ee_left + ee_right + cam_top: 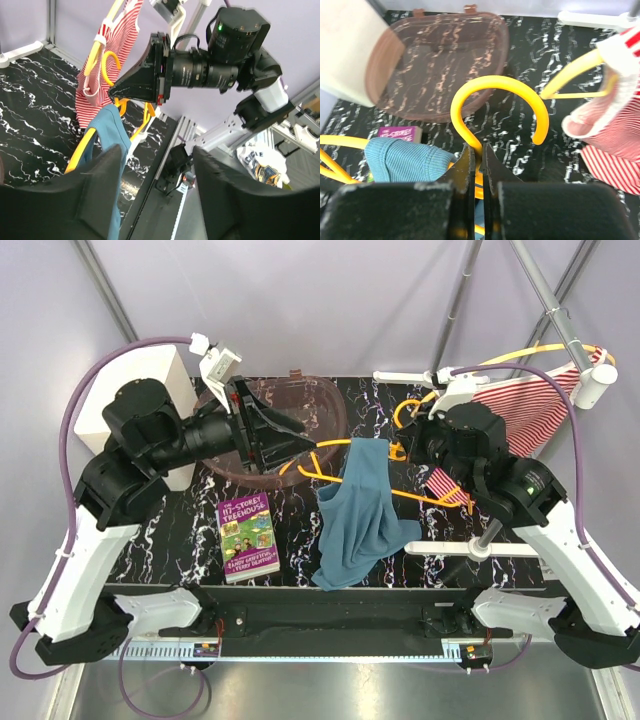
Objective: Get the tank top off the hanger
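Observation:
A blue tank top (358,515) hangs on a yellow hanger (325,448), and its lower part drapes onto the black marble table. My right gripper (404,451) is shut on the hanger's neck just below the hook (500,85). In the right wrist view its jaws (479,155) pinch the yellow neck, with the blue strap (400,160) just to the left. My left gripper (300,440) is open and empty, held just left of the hanger's left end. In the left wrist view the tank top (107,127) lies beside my left finger (100,190), not between the jaws.
A purple book (247,537) lies at the front left. A brown translucent tray (310,400) sits at the back, with a white box (130,400) at the far left. A red striped top (520,410) hangs on a second yellow hanger at the right, above a white stand (480,545).

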Robot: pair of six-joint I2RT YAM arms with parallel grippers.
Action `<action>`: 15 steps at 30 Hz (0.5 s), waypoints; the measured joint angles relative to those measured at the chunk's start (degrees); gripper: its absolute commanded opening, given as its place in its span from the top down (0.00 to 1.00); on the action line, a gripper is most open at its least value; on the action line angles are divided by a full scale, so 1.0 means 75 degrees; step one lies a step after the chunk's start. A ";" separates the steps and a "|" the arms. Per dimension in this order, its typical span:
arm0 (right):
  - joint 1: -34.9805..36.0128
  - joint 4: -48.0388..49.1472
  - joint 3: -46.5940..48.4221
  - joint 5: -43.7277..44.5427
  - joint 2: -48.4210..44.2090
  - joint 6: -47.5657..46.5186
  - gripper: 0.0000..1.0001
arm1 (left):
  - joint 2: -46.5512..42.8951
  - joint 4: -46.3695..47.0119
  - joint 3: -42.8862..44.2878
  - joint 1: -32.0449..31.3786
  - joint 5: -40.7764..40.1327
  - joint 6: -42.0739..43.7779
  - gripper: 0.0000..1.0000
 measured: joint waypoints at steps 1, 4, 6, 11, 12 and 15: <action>0.0000 -0.0035 0.0000 0.0096 0.0000 -0.0032 1.00 | 0.0029 -0.0003 0.0050 -0.0035 -0.0017 -0.0009 0.46; 0.0000 -0.0140 0.0006 0.0353 0.0006 -0.0093 1.00 | 0.0227 0.0038 0.0117 -0.0618 -0.0460 -0.0020 0.50; 0.0000 -0.0259 0.0061 0.0490 0.0044 -0.0117 1.00 | 0.0388 0.0015 0.0114 -0.1282 -0.0889 -0.0012 0.50; 0.0000 -0.0455 0.0242 0.0650 0.0169 -0.0105 1.00 | 0.1052 -0.0516 0.0026 -0.2562 -0.2993 -0.0119 0.48; 0.0000 -0.0510 0.0262 0.0664 0.0169 -0.0085 1.00 | 0.1177 -0.0679 0.0003 -0.2716 -0.3485 -0.0181 0.46; 0.0000 -0.0562 0.0268 0.0685 0.0157 -0.0029 1.00 | 0.1515 -0.1026 -0.0050 -0.3034 -0.4535 -0.0335 0.40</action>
